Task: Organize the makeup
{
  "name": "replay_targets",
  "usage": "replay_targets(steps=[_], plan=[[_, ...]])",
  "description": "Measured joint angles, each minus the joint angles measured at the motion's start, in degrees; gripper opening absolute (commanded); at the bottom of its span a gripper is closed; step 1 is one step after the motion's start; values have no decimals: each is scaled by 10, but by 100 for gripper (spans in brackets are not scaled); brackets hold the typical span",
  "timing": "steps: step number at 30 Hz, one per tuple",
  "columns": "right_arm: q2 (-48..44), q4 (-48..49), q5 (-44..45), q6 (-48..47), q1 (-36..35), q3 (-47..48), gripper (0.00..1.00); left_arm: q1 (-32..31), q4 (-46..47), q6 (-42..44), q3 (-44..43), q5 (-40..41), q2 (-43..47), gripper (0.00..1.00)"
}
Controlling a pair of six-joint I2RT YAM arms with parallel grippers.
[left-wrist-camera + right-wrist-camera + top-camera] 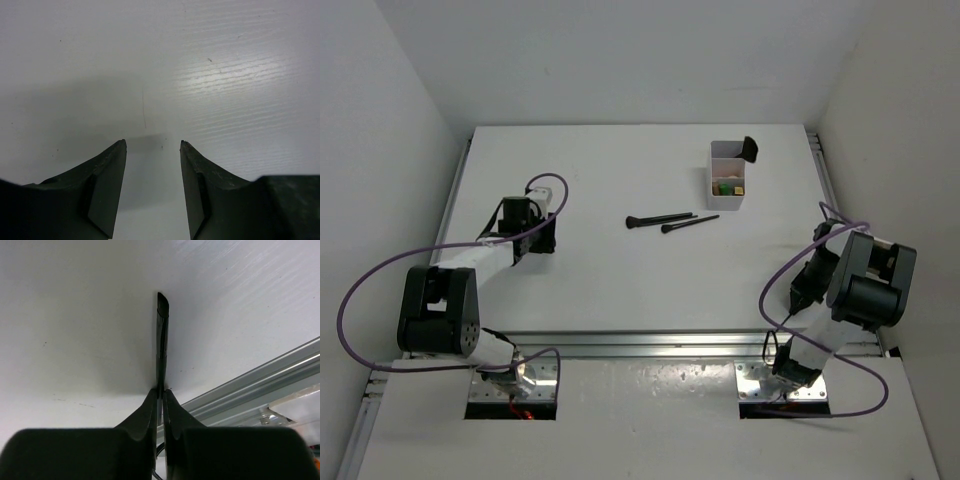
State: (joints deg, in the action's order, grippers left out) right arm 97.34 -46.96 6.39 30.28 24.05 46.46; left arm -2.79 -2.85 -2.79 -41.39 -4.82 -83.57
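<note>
Two thin black brushes [660,219] [690,224] lie side by side on the white table, left of the translucent white compartment box [727,175]. The box holds a fan-headed black brush [750,150], a green tube [724,187] and a gold-brown tube [739,189]. My right gripper [798,295] [161,391] is shut on a thin black brush [161,340] just above the table at the near right. My left gripper [548,235] [152,144] is open and empty over bare table at the left. No sponges show.
An aluminium rail [650,345] [250,385] runs along the table's near edge, close to my right gripper. White walls enclose the table on the left, back and right. Purple cables [380,275] loop off both arms.
</note>
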Motion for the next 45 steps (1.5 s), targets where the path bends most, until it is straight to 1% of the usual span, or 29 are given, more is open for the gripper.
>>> replay_targets(steps=[2,9,12,16,19,23,27,29,33,36,38,39,42,45], plan=[[1,-1,2,-3,-4,1,0,0,0,0,0,0,0,53],[-5,6,6,-21,-18,-3,0,0,1,2,0,2,0,53],[-23,20,7,-34,-28,-14,0,-2,3,2,0,3,0,53],[-98,105,-11,-46,-44,-44,0,-2,4,3,0,4,0,54],[-166,164,-25,-51,-50,-45,0,-2,4,6,0,4,0,54],[-222,210,-39,-61,-59,-9,0,-3,4,10,0,4,0,54],[-222,243,-42,-79,-90,73,0,-14,1,20,-3,6,0,54],[-207,262,-42,-90,-113,127,0,-23,-6,26,-14,6,-2,54],[-137,349,-45,-122,-173,252,0,-48,-18,40,-57,4,-21,53],[-57,423,-51,-151,-215,339,0,-74,-25,57,-100,-6,-43,53],[15,468,-59,-169,-241,404,0,-92,-28,75,-132,-19,-63,50],[39,482,-63,-172,-247,421,0,-102,-27,80,-149,-23,-75,50],[126,516,-78,-183,-268,478,0,-130,-38,103,-205,-38,-116,44],[189,539,-85,-183,-276,497,0,-153,-34,118,-259,-48,-157,42]])
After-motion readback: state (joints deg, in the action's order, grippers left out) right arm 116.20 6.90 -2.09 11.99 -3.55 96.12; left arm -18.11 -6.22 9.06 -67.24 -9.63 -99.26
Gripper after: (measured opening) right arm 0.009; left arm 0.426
